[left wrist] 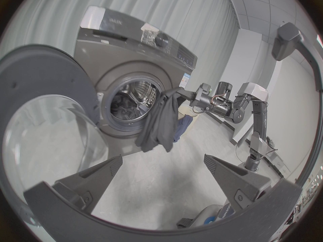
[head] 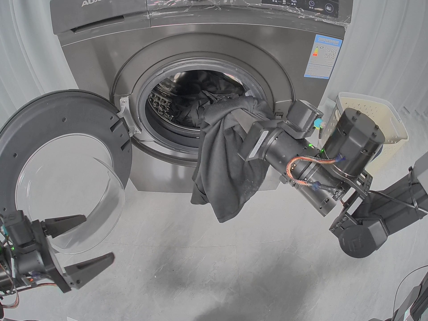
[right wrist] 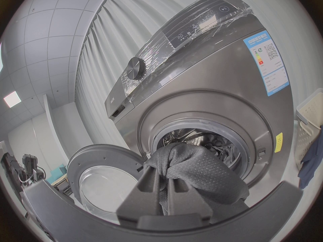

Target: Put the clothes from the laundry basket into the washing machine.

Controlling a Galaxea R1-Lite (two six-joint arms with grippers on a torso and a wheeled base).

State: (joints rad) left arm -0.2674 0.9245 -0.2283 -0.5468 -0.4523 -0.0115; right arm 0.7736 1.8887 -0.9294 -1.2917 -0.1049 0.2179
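Charcoal garment [head: 223,166], head view: you see it bunched at the washing machine [head: 200,36] mouth, its tail hanging limp over the rim, pinched by your right gripper [head: 245,125]. Left wrist view: your left gripper [left wrist: 162,158] is spread wide near the open door [left wrist: 40,71]. Right wrist view: both fingers [right wrist: 148,192] clamp the textured knit.

**Three views on one washer front**

The head view looks forward and down from close above the washing machine [head: 200,36], with its open door [head: 62,112] at the left and the laundry basket [head: 390,112] at the far right. The left wrist view sits low at the near left, facing across the floor to the machine from farther off. The right wrist view is nearest, just before the drum mouth and angled upward. All three share the machine's front and the dark garment [head: 223,170] at its mouth.
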